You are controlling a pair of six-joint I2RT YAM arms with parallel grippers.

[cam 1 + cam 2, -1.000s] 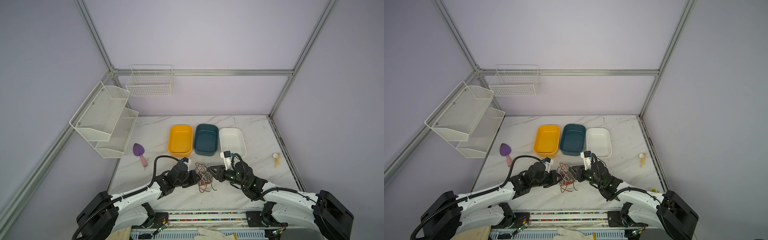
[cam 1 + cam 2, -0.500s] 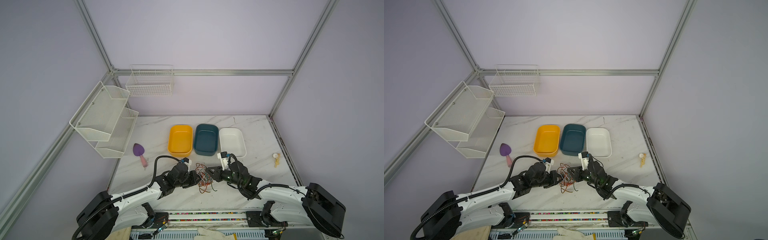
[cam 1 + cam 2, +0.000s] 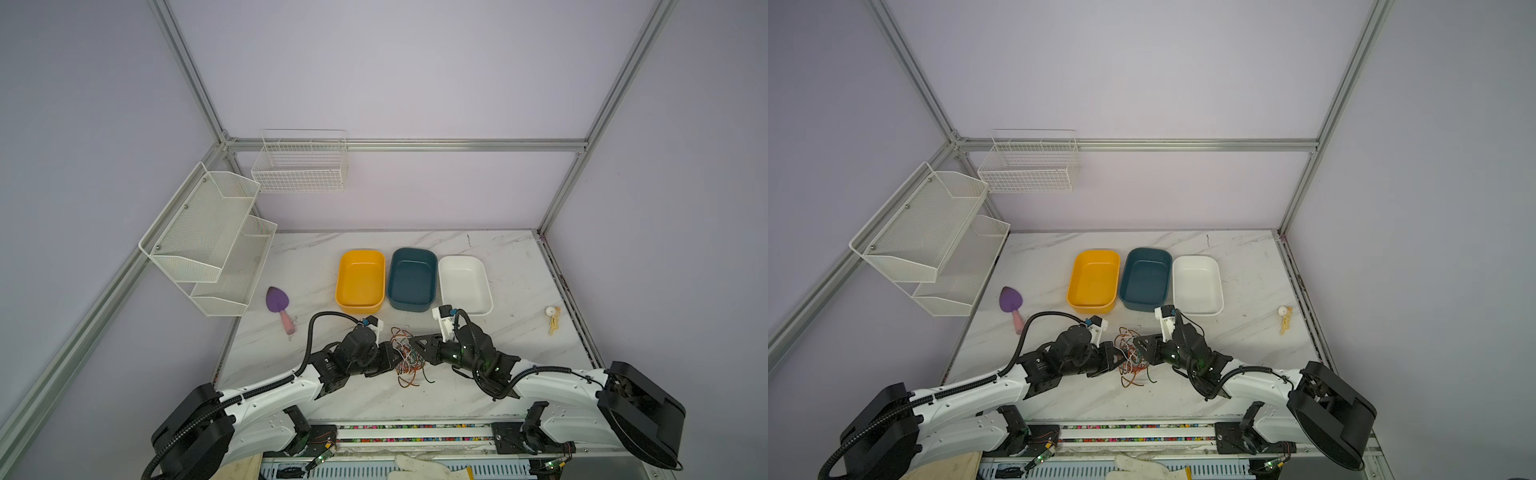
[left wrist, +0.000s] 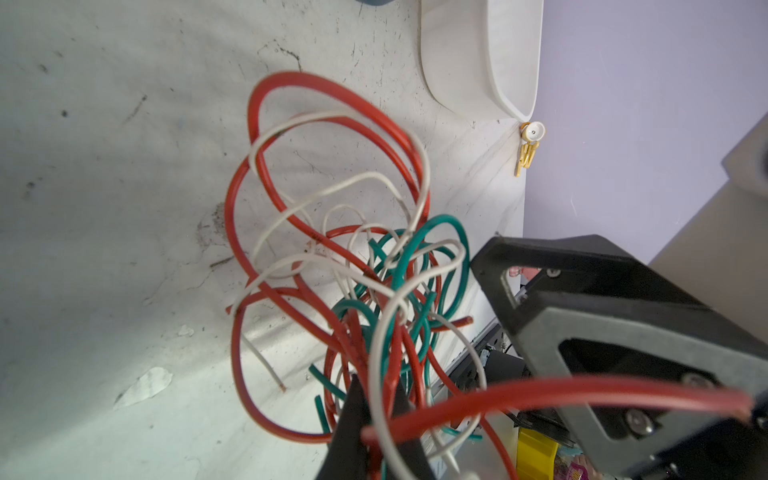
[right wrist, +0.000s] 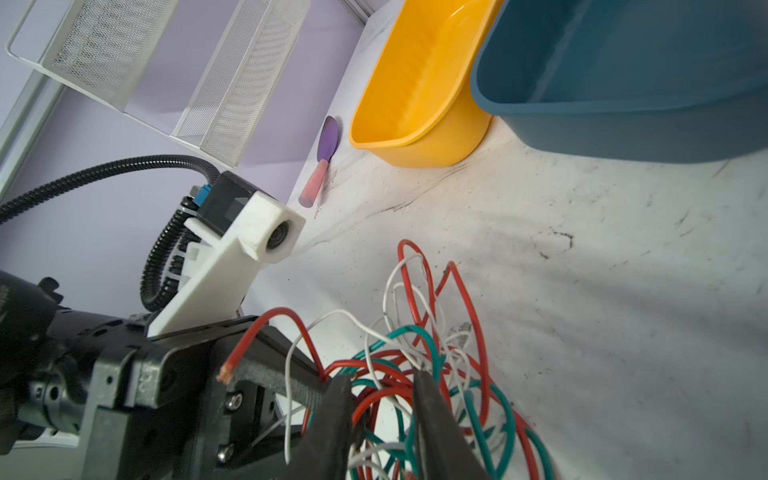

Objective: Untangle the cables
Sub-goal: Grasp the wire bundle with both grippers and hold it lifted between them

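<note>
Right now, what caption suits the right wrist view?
The right gripper, jaws parted, straddles red, white, green cables the left gripper clamps.

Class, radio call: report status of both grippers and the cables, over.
Left gripper shut on the cables. Right gripper open, straddling strands. Tangle not yet undone. Nothing blocking.

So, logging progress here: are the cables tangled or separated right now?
Tangled. The cables form one clump; the left wrist view shows red, white and green strands looping through each other.
</note>
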